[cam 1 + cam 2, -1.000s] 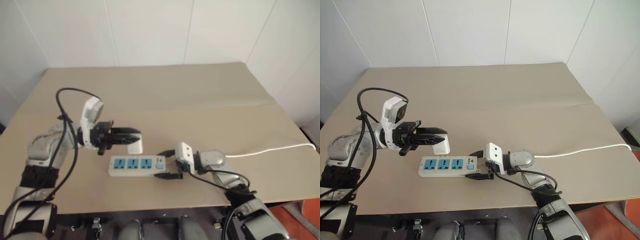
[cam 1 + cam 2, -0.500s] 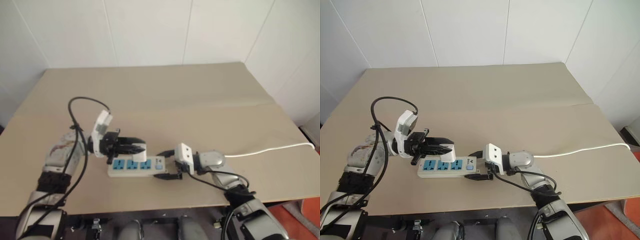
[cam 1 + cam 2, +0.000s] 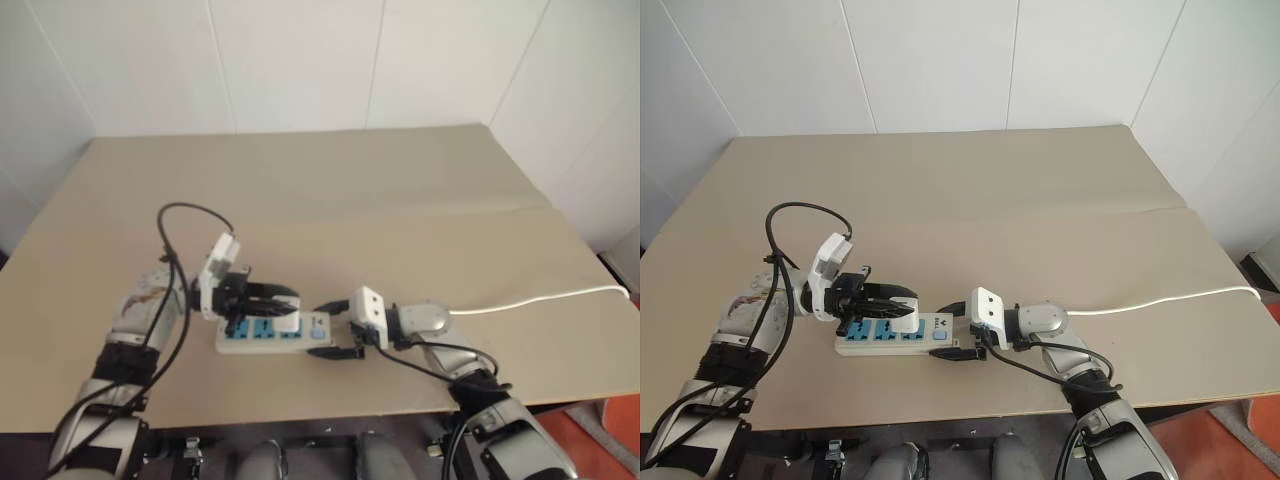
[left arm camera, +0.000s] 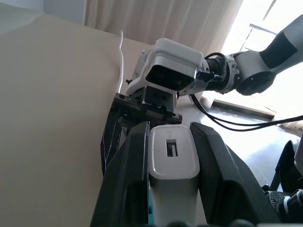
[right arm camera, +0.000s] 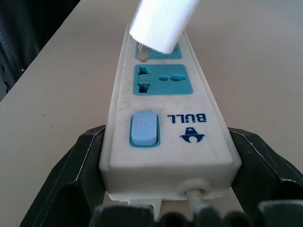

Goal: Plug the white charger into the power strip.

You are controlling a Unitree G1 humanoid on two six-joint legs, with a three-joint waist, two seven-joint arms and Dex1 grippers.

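The white charger (image 4: 173, 156) is clamped between the black fingers of my left gripper (image 3: 290, 308), which is shut on it and lies level just above the power strip (image 5: 165, 137). In the right wrist view the charger (image 5: 161, 21) stands over the second blue socket from the switch. Its metal prongs are still in the air above the strip. My right gripper (image 3: 322, 330) is part open around the strip's switch end, one finger on each long side. The socket nearest the blue switch (image 5: 143, 127) is free.
The strip's thin white cord (image 3: 540, 297) runs right across the tan table (image 3: 400, 220) to its edge. The strip lies near the table's front edge. White walls stand behind the table.
My left gripper has come down and rightward with the charger, from above and left of the strip to just over its sockets. The right gripper and the strip have stayed put.
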